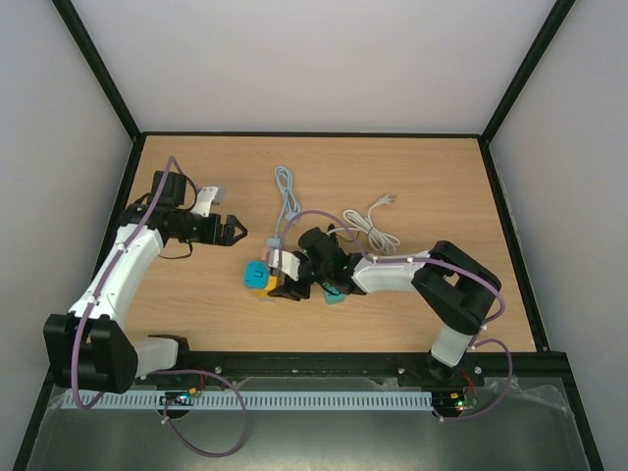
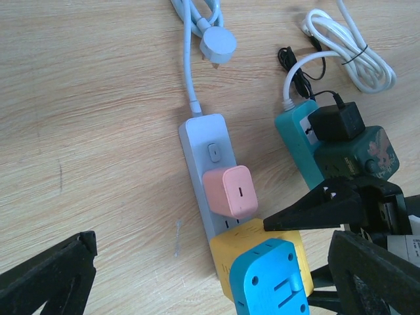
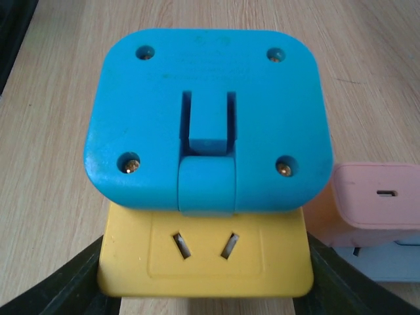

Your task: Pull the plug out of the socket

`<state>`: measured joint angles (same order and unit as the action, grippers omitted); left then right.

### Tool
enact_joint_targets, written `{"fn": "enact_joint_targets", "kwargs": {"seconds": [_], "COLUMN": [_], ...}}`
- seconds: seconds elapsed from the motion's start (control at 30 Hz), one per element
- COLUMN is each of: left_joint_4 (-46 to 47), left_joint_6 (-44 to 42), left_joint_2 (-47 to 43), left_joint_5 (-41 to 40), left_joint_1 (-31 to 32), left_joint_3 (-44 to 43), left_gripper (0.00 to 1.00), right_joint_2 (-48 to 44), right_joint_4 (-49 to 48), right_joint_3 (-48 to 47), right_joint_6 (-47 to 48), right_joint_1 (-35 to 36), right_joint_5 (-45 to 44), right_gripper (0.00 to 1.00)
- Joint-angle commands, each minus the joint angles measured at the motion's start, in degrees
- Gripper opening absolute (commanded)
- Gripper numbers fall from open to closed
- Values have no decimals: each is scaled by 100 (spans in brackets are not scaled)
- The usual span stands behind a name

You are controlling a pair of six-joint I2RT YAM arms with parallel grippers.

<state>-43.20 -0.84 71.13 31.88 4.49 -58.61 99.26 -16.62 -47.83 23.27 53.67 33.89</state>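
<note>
Right gripper [image 3: 203, 289] brackets the yellow plastic cube adapter [image 3: 203, 252], grasp impossible to tell; clench squarely, pull straight off the long white power strip [image 2: 207, 141]

Left of the power strip [image 2: 211, 147]: bare surface [image 2: 85, 131], wide room for an approach. Right of it, crowded: teal power strip [image 2: 298, 141] with black adapter [image 2: 338, 121] plugged in. Right gripper [image 3: 205, 282] flanks the yellow socket cube [image 3: 151, 256] on both sides. Pink charger [image 2: 230, 191] sits just beside the cube, tight gap. Blue plug [image 3: 207, 111] top uncovered. Coiled white cable [image 2: 357, 56] and pale blue cord [image 2: 188, 65] lie beyond the strip's far end.
</note>
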Motion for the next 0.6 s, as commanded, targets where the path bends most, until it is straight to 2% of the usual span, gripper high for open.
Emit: {"fn": "enact_joint_targets", "kwargs": {"seconds": [0.0,0.23,0.57], "left_joint_4": [-5,11,82], "left_joint_6": [77,66,42], "left_joint_2": [-16,206,650], "left_joint_5": [-45,-48,-3], "left_joint_1": [17,17,241], "left_joint_3": [75,9,-71], "left_gripper": [98,93,87], "right_joint_2": [142,366,774], "right_joint_4": [-307,-849,-1191], "right_joint_3": [-140,-152,-454], "right_joint_6": [-65,-358,-619], "right_joint_1": [11,-98,-365], "right_joint_5": [-317,-663,-931], "right_gripper": [55,48,43]}}
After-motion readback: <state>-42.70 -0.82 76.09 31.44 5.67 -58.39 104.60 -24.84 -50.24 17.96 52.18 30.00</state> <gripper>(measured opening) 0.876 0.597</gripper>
